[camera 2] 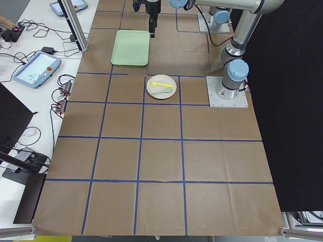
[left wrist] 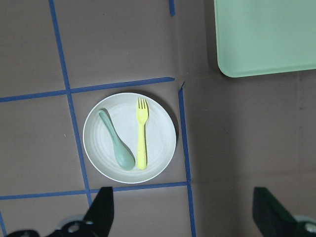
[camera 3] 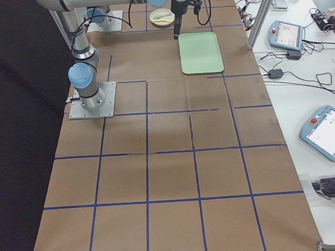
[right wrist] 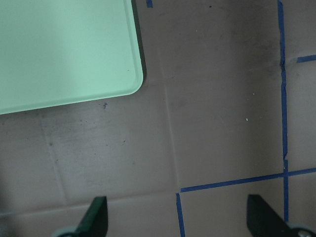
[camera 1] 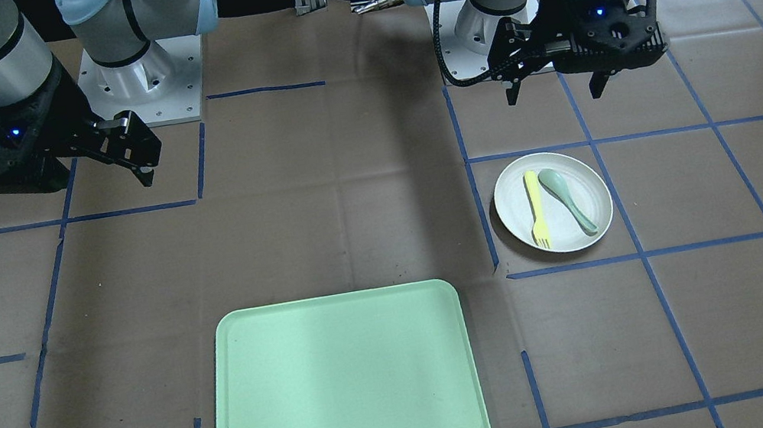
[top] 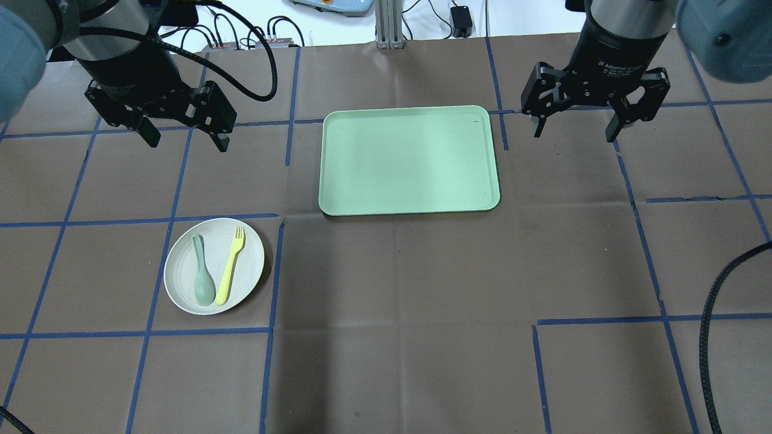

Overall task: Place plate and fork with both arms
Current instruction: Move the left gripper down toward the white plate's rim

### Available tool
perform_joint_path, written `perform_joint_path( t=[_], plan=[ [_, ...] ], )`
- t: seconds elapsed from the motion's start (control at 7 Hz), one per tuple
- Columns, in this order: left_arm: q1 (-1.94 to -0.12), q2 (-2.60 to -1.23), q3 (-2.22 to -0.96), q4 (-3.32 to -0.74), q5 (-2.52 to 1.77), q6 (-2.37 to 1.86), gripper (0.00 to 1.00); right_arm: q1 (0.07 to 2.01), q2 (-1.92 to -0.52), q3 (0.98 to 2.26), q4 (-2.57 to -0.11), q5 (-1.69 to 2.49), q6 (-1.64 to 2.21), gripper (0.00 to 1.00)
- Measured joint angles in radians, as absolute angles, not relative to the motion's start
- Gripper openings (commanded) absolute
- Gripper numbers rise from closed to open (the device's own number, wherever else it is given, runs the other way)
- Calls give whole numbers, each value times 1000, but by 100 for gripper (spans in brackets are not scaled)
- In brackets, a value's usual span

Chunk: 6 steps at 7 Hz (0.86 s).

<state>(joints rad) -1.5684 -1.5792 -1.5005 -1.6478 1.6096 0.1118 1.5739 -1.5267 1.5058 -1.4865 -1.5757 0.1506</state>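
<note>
Brown paper (top: 422, 313) gridded with blue tape (top: 175, 199) covers the table, matte and faintly creased. At the upper left of the overhead view the left gripper (top: 188, 142) hangs above the paper, its fingers spread wide with nothing between them. Below it, at lower left, the plate (top: 248, 256) lies flat inside a tape square: round, off-white and shallow, with a raised rim and a dull finish. On it lie the teal-green spoon (top: 202, 283) and, just to its right, the fork (top: 231, 268), slim and pale yellow, tines toward the top of the frame. At top centre sits the tray (top: 410, 160), light green, smooth, rectangular with rounded corners. Just right of it, the right gripper (top: 573, 132) hangs equally wide open and empty.

The plate looks like light, stiff plastic. The rim is its only hold, best pinched where no cutlery lies, and any tilt would likely send the cutlery sliding. The fork seems thin and feather-light and may skate on the plate's surface. Closing across its handle near mid-length looks safest.
</note>
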Motion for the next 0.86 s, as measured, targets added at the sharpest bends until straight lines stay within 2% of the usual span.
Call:
perform_joint_path(
  t=[0.86],
  plan=[
    [-1561, -1536, -1537, -1681, 1631, 126, 100, 1574, -1532, 1513, -1527, -1576, 144, 100]
  ],
)
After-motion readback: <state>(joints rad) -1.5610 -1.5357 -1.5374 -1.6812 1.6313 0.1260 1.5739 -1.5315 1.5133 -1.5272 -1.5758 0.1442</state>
